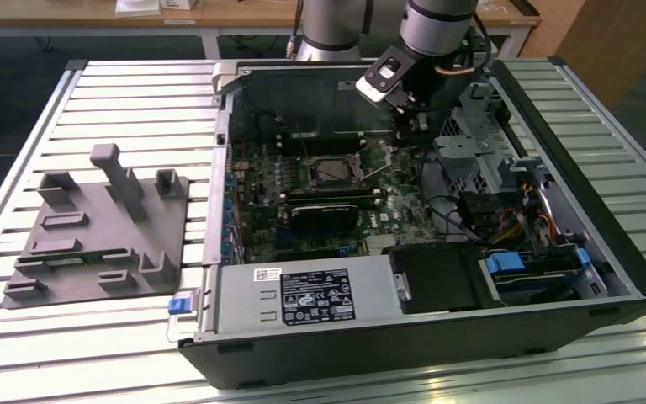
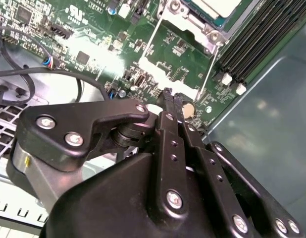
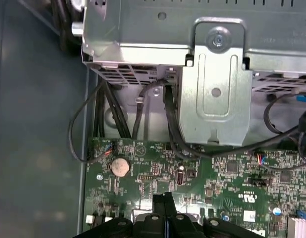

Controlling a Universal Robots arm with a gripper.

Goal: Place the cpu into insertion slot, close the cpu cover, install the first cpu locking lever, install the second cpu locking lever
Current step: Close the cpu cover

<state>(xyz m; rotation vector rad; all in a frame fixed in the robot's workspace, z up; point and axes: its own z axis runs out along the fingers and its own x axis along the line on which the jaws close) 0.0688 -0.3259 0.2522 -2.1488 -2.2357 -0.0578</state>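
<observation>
Slatted tabletop [image 1: 132, 93] holds an open computer [image 1: 300, 295]; lever step, I think: narrow, empty claw [image 2: 169, 95] near the locking lever [image 2: 208, 67] needs careful aim.

The slatted metal table [image 1: 76, 358] carries an open computer case [image 1: 413, 358]; left of it in the exterior view lies a grey fixture block [image 1: 82, 240].

The slatted metal table [image 1: 132, 93] caught lots of glare on its front slats. Behind it stood a wooden desk [image 1: 245, 13] on white legs, dark floor [image 1: 31, 46] underneath, wooden panel [image 1: 598, 34] alongside
</observation>
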